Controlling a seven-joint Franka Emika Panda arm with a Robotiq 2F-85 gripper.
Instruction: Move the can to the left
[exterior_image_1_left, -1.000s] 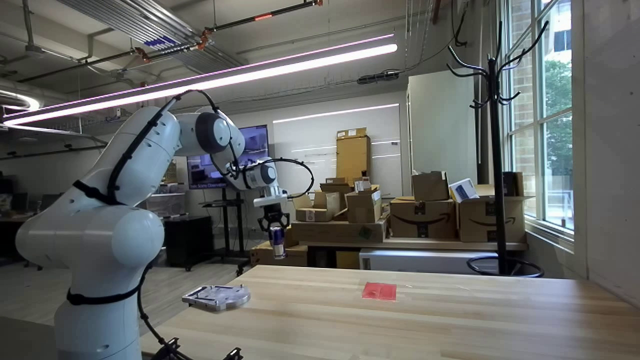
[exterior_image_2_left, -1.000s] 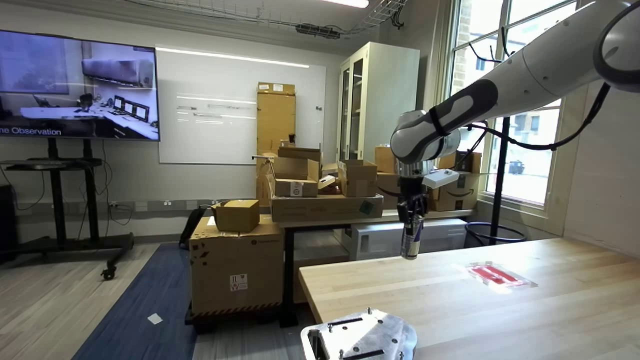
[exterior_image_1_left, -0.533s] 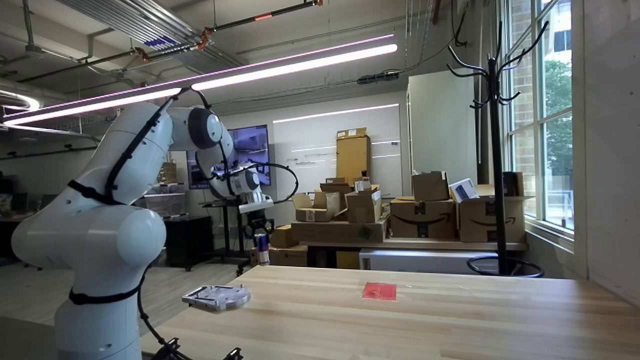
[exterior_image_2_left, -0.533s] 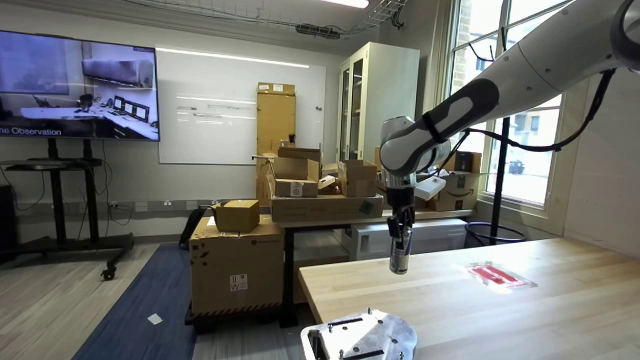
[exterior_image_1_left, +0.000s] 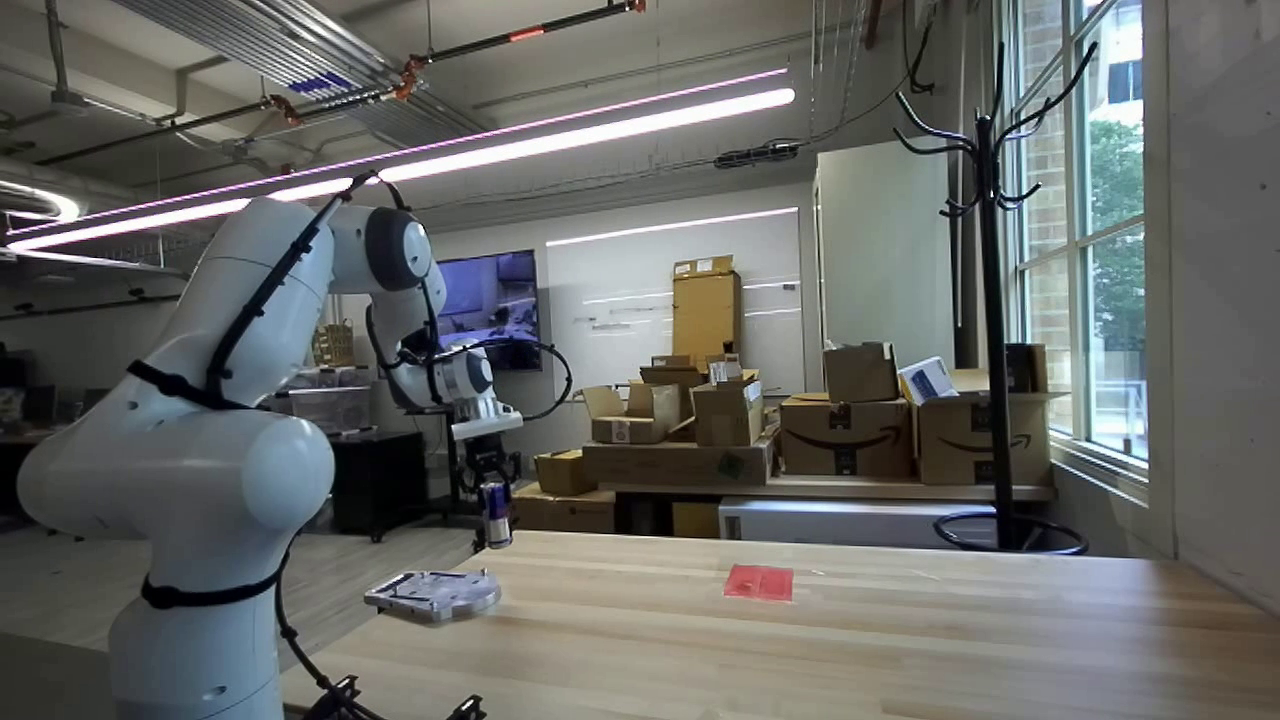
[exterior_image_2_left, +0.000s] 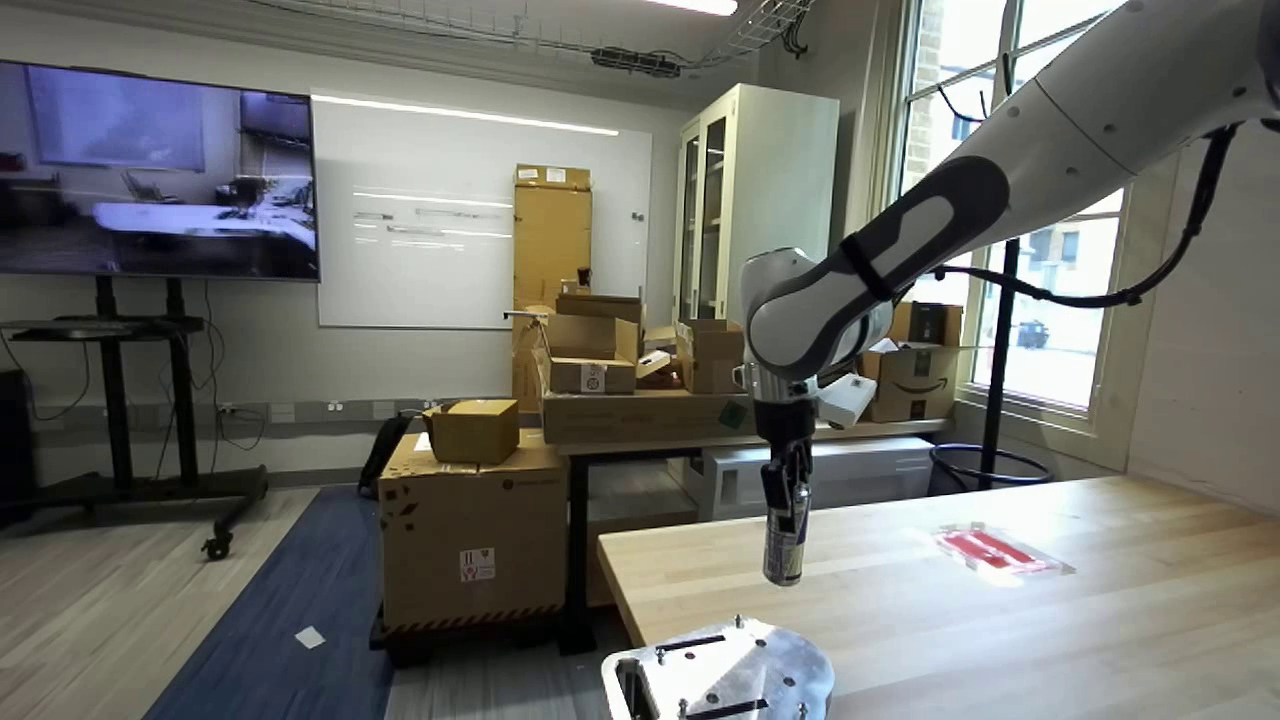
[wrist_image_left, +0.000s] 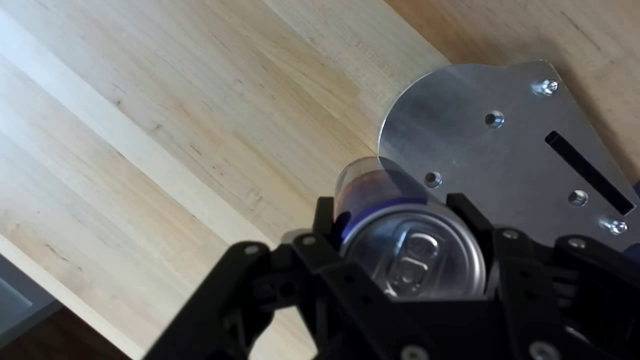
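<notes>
Wrist view shows one black gripper (wrist_image_left: 395, 220), its two fingers (wrist_image_left: 324, 220) clamped on opposite sides of one small cylindrical metal can (wrist_image_left: 400, 225), blue-purple and paler silver, topped by a pull-tab lid (wrist_image_left: 415, 265). Both exterior views place the can nearly upright beneath one white jointed arm (exterior_image_1_left: 270, 460), near one flat silver metal plate (exterior_image_2_left: 735, 675) bearing two narrow dark slots (exterior_image_2_left: 692, 643), and left of one flat red rectangle (exterior_image_1_left: 758, 582) on one pale wooden tabletop (exterior_image_1_left: 850, 640); whether it touches that tabletop, I cannot tell.
</notes>
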